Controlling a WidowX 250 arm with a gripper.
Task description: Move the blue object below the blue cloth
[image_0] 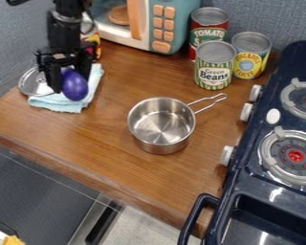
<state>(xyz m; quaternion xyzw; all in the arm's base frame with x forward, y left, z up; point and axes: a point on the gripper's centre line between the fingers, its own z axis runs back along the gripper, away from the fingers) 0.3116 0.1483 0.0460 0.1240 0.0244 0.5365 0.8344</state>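
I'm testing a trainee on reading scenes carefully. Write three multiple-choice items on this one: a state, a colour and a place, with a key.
1. How is the round stainless-steel saucepan?
A. Covered by a lid
B. Uncovered and empty
C. Full of water

2. What colour are the buttons on the teal toy microwave?
A. Orange
B. Black
C. White

3. Where is the glossy purple egg-shaped object?
A. In the saucepan
B. On top of the microwave
C. At the light-blue fabric cloth

Key:
1: B, its bare metal bottom shows.
2: A, orange buttons stand out against the teal panel.
3: C, the cloth shows around its lower end, well left of the saucepan in the picture.
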